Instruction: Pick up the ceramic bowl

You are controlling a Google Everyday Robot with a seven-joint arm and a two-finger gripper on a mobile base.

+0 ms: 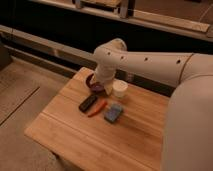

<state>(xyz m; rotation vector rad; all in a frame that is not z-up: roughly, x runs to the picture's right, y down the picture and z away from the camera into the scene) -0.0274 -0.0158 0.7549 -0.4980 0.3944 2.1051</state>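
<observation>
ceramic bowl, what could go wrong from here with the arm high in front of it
1. The gripper hangs high in front of the ceramic bowl, and the white cup stands close beside it; the wrist might knock the cup over.
2. The bowl lies near the far edge of the table, so a nudge could push it off.
</observation>
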